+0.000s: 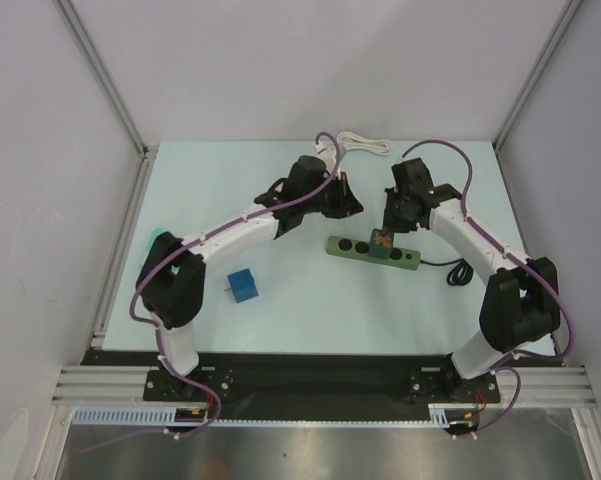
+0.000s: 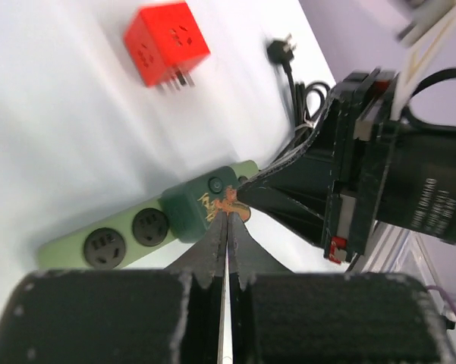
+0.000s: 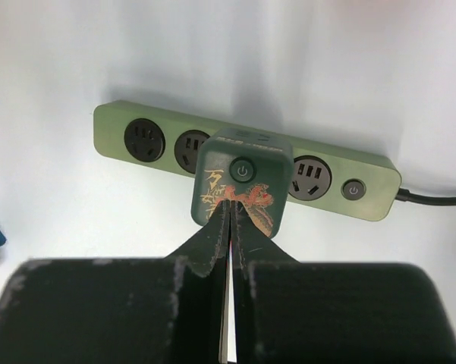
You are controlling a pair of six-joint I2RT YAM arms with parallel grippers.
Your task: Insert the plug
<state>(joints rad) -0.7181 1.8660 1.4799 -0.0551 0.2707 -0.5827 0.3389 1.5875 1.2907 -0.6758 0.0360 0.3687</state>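
Well, I see left gripper (image 2: 228, 220) and right gripper (image 3: 231, 208) apart, each shut; boxy dark-green plug (image 3: 243, 182) on smooth oblong power strip (image 3: 108, 129), pale matte table (image 1: 310, 310), lilac walls (image 1: 280, 70).

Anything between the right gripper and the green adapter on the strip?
Nothing visible. The shut right gripper points straight at the green adapter on the power strip; the left gripper is higher up, beside the right one.

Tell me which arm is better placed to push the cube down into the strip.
Right, probably. The right gripper, shut, points squarely at the top of the cube sitting on the strip. The left gripper, also shut, points toward the cube only slantwise.
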